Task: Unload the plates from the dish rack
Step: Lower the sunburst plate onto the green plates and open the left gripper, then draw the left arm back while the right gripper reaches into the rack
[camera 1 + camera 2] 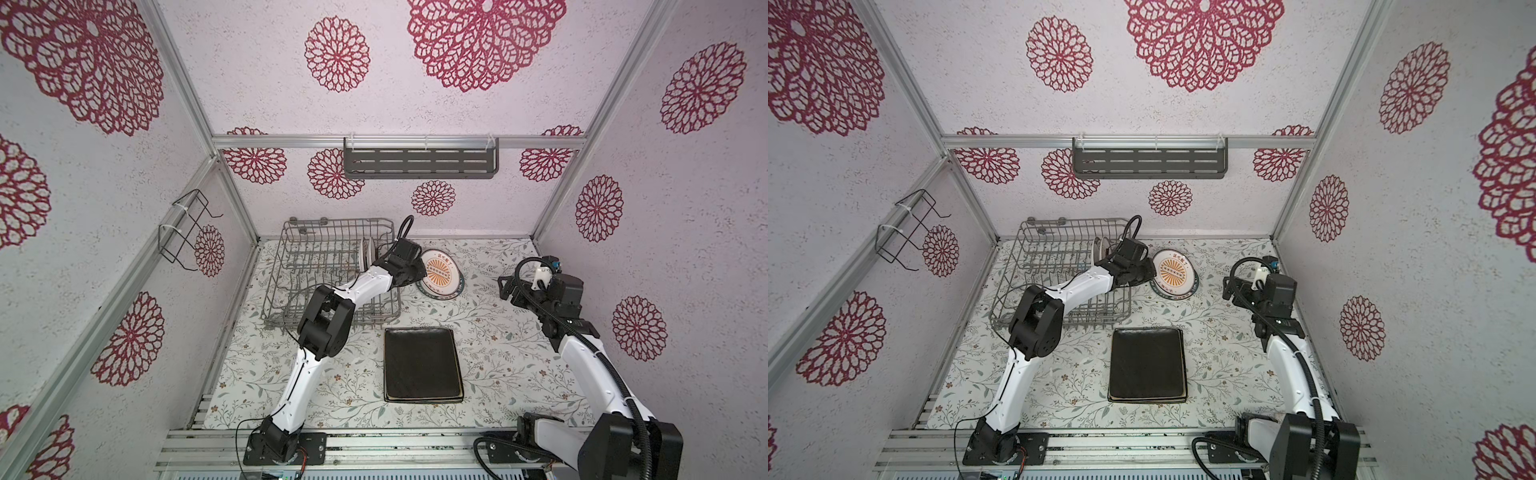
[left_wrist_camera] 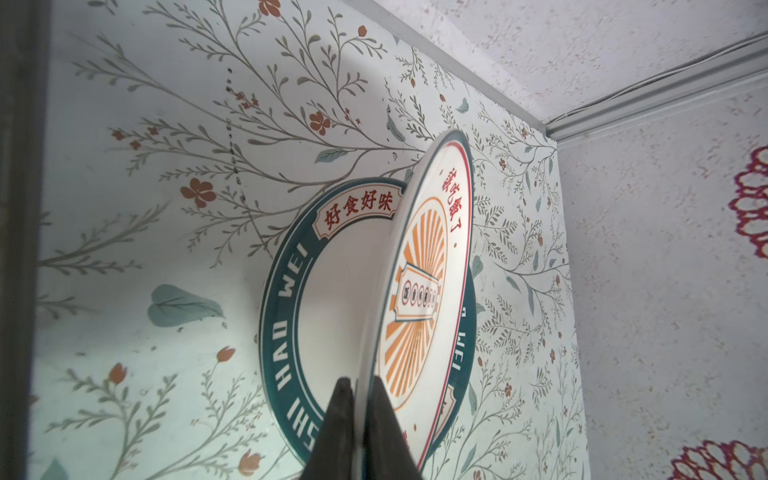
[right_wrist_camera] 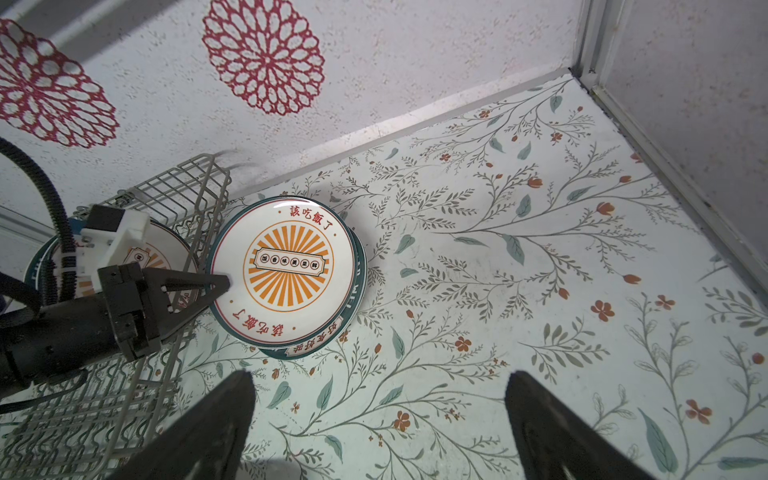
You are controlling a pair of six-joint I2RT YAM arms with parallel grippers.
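Brown rect. plate (image 1: 423, 363): lying flat on stack, near side of table (image 1: 498, 353).
R gripper (image 3: 380, 376): hovering wide open, gripping nothing.
L gripper (image 2: 359, 380): jaws nearly closed, pinching rim of sunburst plate (image 3: 286, 270), holding it tilted on teal-rimmed plate (image 2: 286, 299), just beside dish rack (image 1: 332, 232).
Round plates (image 1: 365, 253): standing upright in rack.

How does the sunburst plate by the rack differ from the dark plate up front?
The sunburst plate is round and white; the dark plate is rectangular and brown. The sunburst plate sits tilted, rim in the left gripper; the dark plate lies flat, untouched. Both are out of the dish rack.
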